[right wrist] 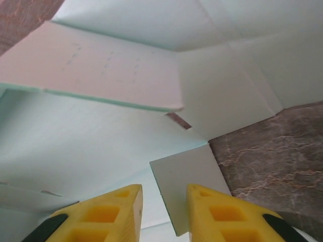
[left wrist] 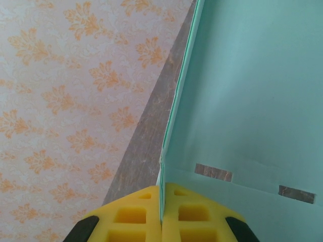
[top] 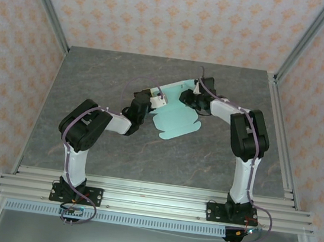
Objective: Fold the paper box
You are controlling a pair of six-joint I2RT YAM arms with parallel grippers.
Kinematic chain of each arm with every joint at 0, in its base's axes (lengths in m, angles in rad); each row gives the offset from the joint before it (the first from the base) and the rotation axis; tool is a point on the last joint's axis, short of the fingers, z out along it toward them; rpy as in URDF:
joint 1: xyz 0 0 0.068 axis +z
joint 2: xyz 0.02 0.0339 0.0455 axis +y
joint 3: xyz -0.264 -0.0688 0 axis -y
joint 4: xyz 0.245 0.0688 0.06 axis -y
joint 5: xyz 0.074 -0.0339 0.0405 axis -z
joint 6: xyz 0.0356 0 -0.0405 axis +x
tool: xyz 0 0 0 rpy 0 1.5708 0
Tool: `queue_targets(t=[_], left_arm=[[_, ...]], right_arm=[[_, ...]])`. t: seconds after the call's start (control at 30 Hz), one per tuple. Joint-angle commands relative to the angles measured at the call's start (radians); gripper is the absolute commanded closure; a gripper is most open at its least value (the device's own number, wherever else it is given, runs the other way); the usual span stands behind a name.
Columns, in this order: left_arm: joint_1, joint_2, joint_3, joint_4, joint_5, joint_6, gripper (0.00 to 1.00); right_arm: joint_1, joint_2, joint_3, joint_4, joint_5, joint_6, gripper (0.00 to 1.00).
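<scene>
The paper box (top: 176,123) is a pale mint-green die-cut sheet lying partly folded on the grey table (top: 96,76). My left gripper (top: 160,101) is at its left edge. In the left wrist view the yellow pads (left wrist: 136,212) of the left gripper (left wrist: 162,201) are shut on a raised side wall of the paper box (left wrist: 252,91). My right gripper (top: 187,97) is over the sheet's far part. In the right wrist view the right gripper (right wrist: 164,212) stands open, with a small flap (right wrist: 189,176) rising between its fingers, close to the right one. A lifted panel (right wrist: 96,65) hangs above.
Patterned walls (top: 16,48) close in the table on three sides. Metal rails (top: 152,194) run along the near edge by the arm bases. Bare grey tabletop (right wrist: 272,151) shows right of the flap, and more lies in front of the sheet.
</scene>
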Motion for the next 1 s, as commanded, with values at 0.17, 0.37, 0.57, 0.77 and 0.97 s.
queue_targets(t=[0.17, 0.37, 0.57, 0.77, 0.97], left_arm=[[-0.017, 0.022, 0.023, -0.008, -0.016, -0.022, 1.00], [-0.019, 0.027, 0.016, 0.001, -0.020, -0.020, 1.00], [-0.018, 0.028, 0.008, 0.015, -0.015, -0.017, 1.00], [-0.018, 0.027, 0.000, 0.035, -0.008, -0.006, 1.00], [-0.019, 0.018, -0.017, 0.061, 0.002, 0.000, 1.00]], right_arm=[[0.020, 0.012, -0.028, 0.092, -0.051, 0.061, 0.71], [0.031, 0.026, -0.034, 0.099, -0.066, 0.074, 0.63], [0.030, -0.067, -0.058, 0.053, -0.027, 0.042, 0.50], [-0.025, -0.206, -0.077, -0.012, -0.006, 0.011, 0.45], [-0.121, -0.307, -0.107, -0.029, -0.014, 0.006, 0.44]])
